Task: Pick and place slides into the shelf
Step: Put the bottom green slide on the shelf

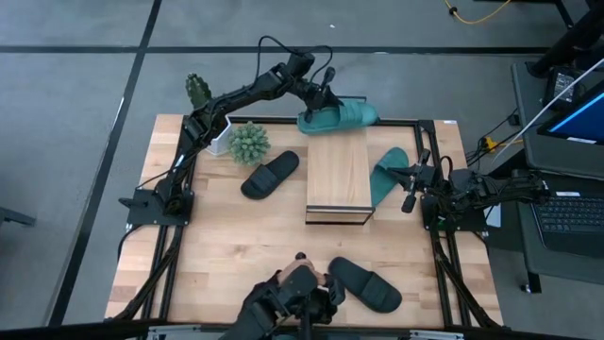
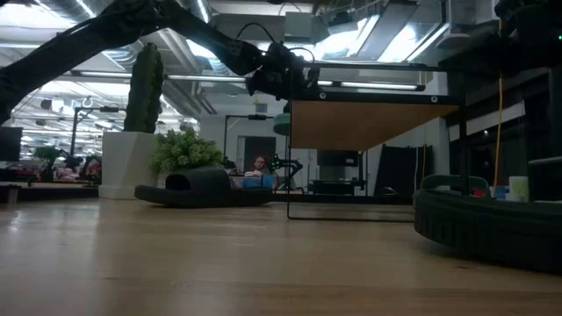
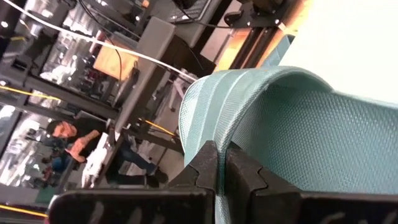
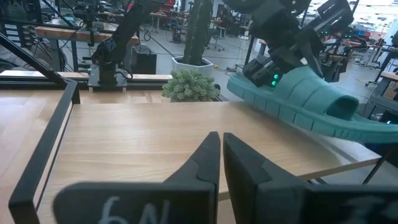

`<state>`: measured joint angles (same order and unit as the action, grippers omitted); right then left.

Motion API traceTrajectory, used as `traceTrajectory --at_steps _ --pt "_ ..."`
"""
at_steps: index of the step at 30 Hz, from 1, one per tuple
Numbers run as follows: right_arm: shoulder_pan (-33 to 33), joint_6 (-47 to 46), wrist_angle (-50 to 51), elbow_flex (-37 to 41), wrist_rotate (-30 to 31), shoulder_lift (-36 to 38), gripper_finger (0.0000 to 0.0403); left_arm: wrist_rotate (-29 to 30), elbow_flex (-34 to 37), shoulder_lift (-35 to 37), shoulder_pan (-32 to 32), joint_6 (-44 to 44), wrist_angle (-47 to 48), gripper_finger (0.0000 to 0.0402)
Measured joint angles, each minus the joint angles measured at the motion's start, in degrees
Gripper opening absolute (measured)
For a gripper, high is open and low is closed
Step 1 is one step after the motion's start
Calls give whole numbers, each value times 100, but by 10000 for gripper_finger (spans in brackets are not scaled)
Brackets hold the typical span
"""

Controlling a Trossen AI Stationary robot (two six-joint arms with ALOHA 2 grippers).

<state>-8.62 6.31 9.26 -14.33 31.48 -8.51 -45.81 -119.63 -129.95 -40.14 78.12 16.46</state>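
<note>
A teal slide (image 1: 342,117) hangs at the far edge of the shelf (image 1: 338,175), with my left gripper (image 1: 324,101) shut on it. The right wrist view shows it just above the light wood top (image 4: 155,143), strap (image 4: 333,104) up. A second teal slide (image 1: 387,176) lies at the shelf's right side. One black slide (image 1: 269,175) rests sole-down left of the shelf, another (image 1: 364,284) near the front edge. My right gripper (image 4: 219,155) waits shut at the table's right side, touching nothing. My left gripper pinches the teal slide's strap between its two fingers. The fingers come from the table's left, slanting a little downward. The slide lies nearly level, strap end toward the table's right; whether it touches the shelf's top I cannot tell.
A white pot with a tall cactus (image 1: 198,92) and a small bushy plant (image 1: 249,142) stand at the far left of the table. A black frame rail (image 1: 415,121) runs around the tabletop. A dark bulky thing (image 1: 294,302) sits at the near edge. People sit in the room beyond.
</note>
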Motion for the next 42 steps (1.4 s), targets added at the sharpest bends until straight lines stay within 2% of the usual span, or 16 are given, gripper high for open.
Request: traceTrajectory --at_steps 3,8,19,23,27,36,42 --pt "0 0 0 0 0 0 23 41 0 0 20 -7 95 13" --pt "0 -4 0 0 0 0 23 241 0 0 84 -553 44 16" --pt "-2 -17 0 0 0 0 23 352 0 0 138 -622 45 19" --pt "0 -17 0 0 0 0 23 631 0 0 156 -840 23 20" --pt "-1 -28 0 0 0 0 23 826 0 0 160 -856 -41 20" --pt "0 -173 0 0 -2 0 23 850 0 0 187 -803 -121 21" --pt "-1 -173 0 0 0 2 23 1131 0 0 186 -741 -133 21"
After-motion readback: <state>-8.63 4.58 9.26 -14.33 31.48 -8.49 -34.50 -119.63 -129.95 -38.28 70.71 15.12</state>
